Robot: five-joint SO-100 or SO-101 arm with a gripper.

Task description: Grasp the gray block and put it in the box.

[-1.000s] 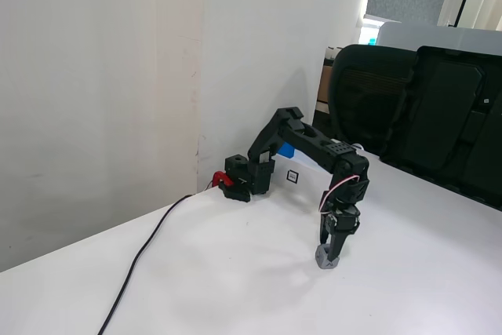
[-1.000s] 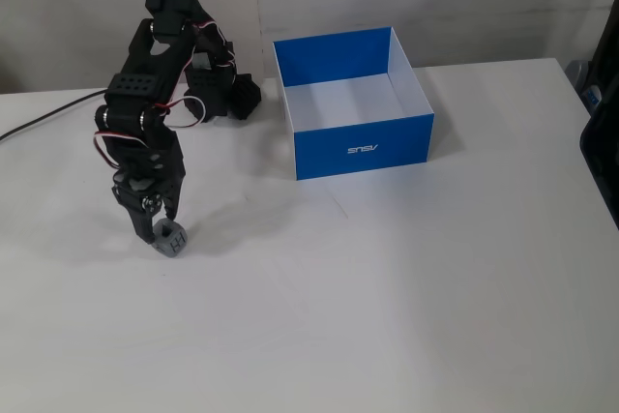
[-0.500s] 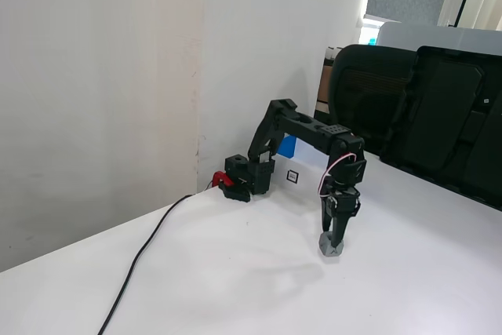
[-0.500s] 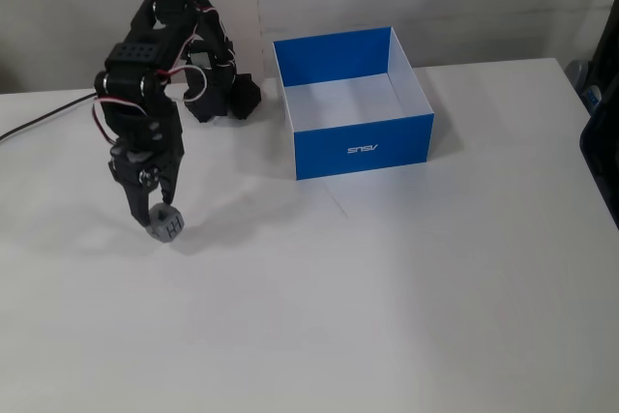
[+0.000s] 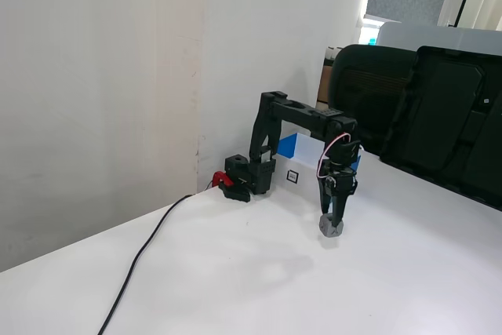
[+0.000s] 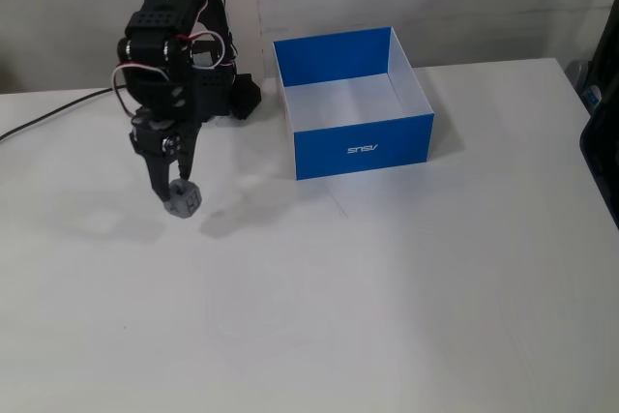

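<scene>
Currently the black robot arm's claw [image 6: 180, 191] points straight down, its two fingers closed on the gray block [image 6: 183, 198], which hangs clear of the white table [image 6: 406, 287] with its shadow just to the right. In the front fixed view the box [image 6: 363, 147] sits well to the right of the block, its open top empty. Carrying well likely means keeping the grip firm, raising the block above the near blue wall, swinging across, and releasing only once it is over the white floor. Small white lettering on the box's blue front panel appears upside down and probably reads "ASUS", though it is tiny. In the side fixed view a small square black mark [image 5: 293, 176] shows on the box's white side.
</scene>
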